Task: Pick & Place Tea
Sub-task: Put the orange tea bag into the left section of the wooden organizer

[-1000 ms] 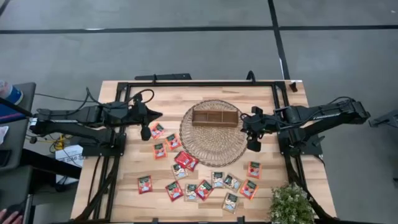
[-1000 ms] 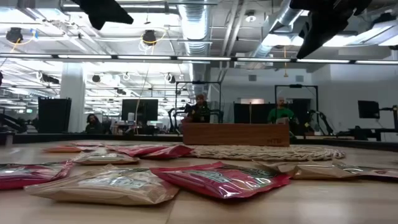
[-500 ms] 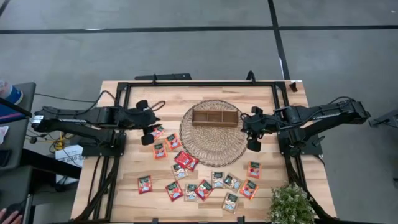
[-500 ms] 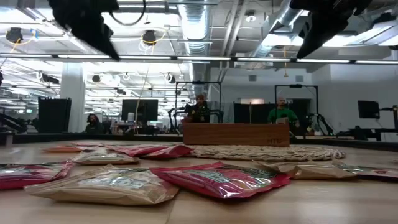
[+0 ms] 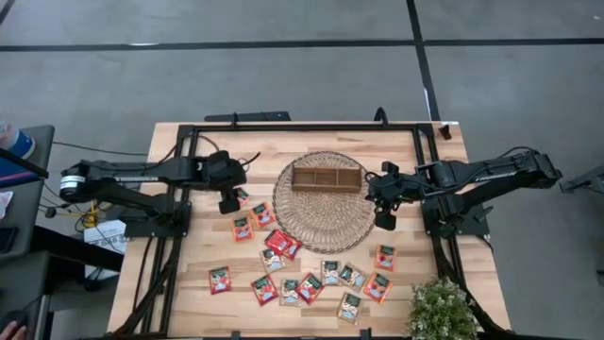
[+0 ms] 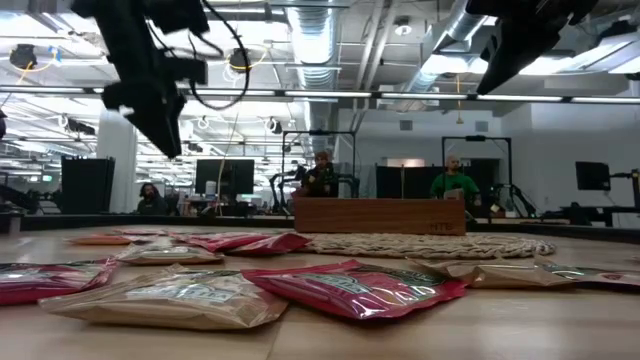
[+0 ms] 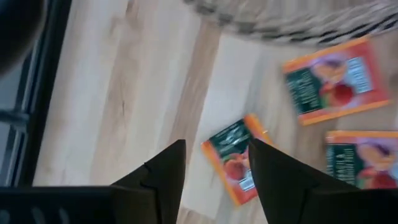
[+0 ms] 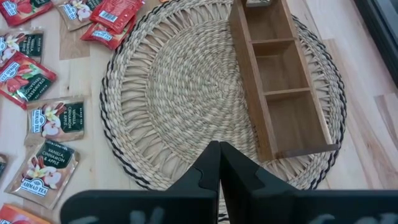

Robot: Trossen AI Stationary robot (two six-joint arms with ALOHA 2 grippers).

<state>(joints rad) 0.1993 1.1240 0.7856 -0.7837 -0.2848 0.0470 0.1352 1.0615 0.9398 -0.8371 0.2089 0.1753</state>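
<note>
Tea sachet (image 7: pixel 236 158) beside mat edge (image 5: pixel 279 203), left fingers (image 7: pixel 163 177) spread above it, right fingers (image 8: pixel 214 163) clenched.

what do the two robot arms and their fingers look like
Both the left arm and the right arm are slim, matte black and jointed, with black cables looping along them. The left arm has a pale round cap at its outer joint. The left gripper and right gripper have dark, wedge-shaped fingers tapering to points.

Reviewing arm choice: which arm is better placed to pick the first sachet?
Left. The left gripper hangs open right over an orange sachet beside the mat. The right gripper is shut, over the mat's far edge, with no sachet beneath.
</note>
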